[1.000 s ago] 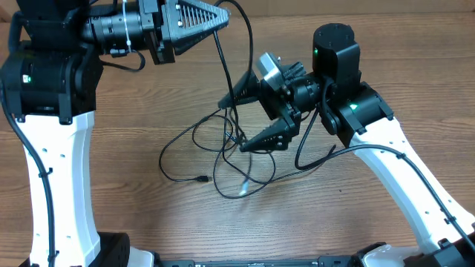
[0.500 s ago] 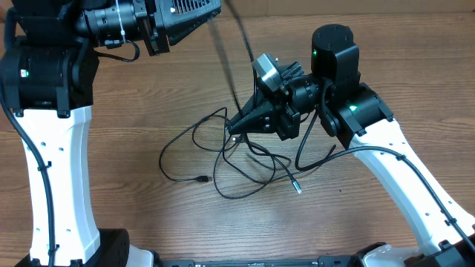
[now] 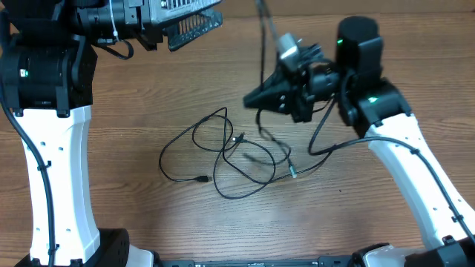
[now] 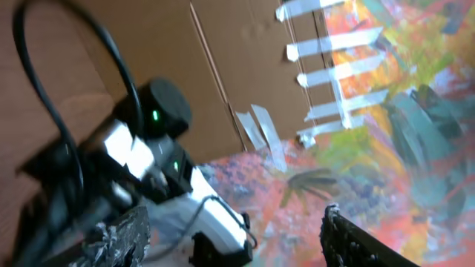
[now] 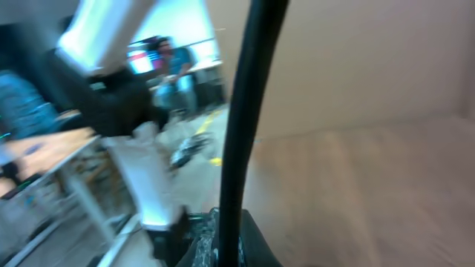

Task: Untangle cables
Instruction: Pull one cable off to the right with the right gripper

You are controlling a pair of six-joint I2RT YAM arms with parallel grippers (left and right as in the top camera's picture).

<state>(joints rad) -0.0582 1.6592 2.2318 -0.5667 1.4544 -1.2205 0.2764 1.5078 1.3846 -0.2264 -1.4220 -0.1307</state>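
Pinched shut on one cable rising straight above them, the right fingers sit nearer the loops lying below-left than the wide-open, empty left fingers.

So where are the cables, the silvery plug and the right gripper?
cables [image 3: 225, 152]: overhead view, where strands cross in the pile.
silvery plug [image 3: 293, 172]: overhead view, on its metal tip.
right gripper [image 3: 250, 101]: overhead view, between its closed fingertips.

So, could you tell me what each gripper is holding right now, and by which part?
The right gripper is shut on a thin black cable, pinching it mid-length, away from any plug. The left gripper is open and holds nothing.
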